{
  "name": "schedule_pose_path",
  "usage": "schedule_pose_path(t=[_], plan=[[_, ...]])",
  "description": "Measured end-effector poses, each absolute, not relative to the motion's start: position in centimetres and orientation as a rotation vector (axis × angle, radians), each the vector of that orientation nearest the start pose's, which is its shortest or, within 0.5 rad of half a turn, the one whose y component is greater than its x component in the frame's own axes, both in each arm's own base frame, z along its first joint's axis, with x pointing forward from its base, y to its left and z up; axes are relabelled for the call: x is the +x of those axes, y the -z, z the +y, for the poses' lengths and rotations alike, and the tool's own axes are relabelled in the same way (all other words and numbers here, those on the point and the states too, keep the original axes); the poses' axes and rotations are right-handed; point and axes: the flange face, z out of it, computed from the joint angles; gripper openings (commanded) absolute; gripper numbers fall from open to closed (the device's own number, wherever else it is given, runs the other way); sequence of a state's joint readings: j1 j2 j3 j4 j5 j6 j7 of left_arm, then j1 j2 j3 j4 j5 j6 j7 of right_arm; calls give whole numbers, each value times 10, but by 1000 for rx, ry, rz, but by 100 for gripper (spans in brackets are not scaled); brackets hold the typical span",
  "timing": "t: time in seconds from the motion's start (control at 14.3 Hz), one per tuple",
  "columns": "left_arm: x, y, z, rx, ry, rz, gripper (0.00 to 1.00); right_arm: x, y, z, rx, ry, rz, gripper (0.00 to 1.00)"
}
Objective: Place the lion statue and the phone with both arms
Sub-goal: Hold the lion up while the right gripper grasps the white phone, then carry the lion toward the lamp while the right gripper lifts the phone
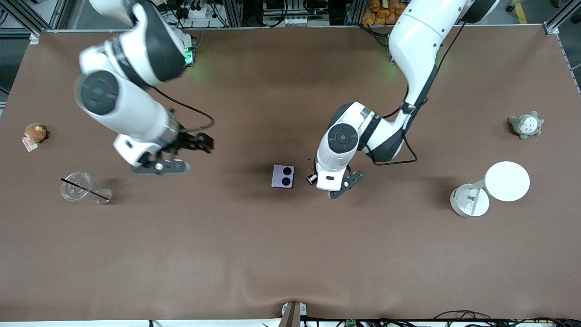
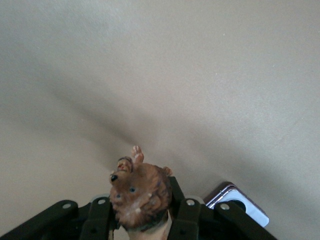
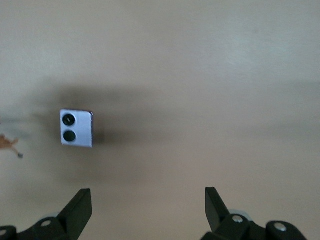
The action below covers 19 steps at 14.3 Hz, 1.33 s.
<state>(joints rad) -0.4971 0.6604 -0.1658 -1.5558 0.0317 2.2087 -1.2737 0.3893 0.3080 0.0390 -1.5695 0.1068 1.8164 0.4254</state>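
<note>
The lavender phone (image 1: pixel 283 176) lies flat on the brown table mat, its two black camera circles facing up. It also shows in the right wrist view (image 3: pixel 76 128) and at the edge of the left wrist view (image 2: pixel 240 202). My left gripper (image 1: pixel 313 175) is low beside the phone, toward the left arm's end, shut on the lion statue (image 2: pixel 140 192). The statue's orange-brown head sticks out between the fingers. In the front view my hand hides most of it. My right gripper (image 1: pixel 206 143) is open and empty over bare mat, well off the phone toward the right arm's end; its own view shows it too (image 3: pixel 147 210).
A clear plastic cup with a black straw (image 1: pixel 77 186) and a round brown plush (image 1: pixel 35 132) lie near the right arm's end. A white round lamp (image 1: pixel 492 186) and a grey-green plush (image 1: pixel 526 125) sit toward the left arm's end.
</note>
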Motion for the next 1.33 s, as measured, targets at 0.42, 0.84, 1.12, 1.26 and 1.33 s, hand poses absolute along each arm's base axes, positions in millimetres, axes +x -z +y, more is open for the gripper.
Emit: schedule_pose_path(t=[0.42, 0.84, 1.12, 1.26, 1.33], plan=[[581, -300, -386, -3026, -103, -929, 0, 597, -353, 341, -3071, -192, 93, 100], [606, -358, -327, -3070, -74, -787, 0, 605, -265, 410, -3048, -131, 229, 100], [613, -366, -301, -3075, -100, -694, 0, 597, -229, 449, -3055, -122, 155, 100], [619, -368, -284, -3083, -112, -633, 0, 584, -215, 468, -3081, -121, 116, 100], [623, -371, -275, -3090, -110, -603, 0, 579, -210, 474, -3090, -124, 126, 100]])
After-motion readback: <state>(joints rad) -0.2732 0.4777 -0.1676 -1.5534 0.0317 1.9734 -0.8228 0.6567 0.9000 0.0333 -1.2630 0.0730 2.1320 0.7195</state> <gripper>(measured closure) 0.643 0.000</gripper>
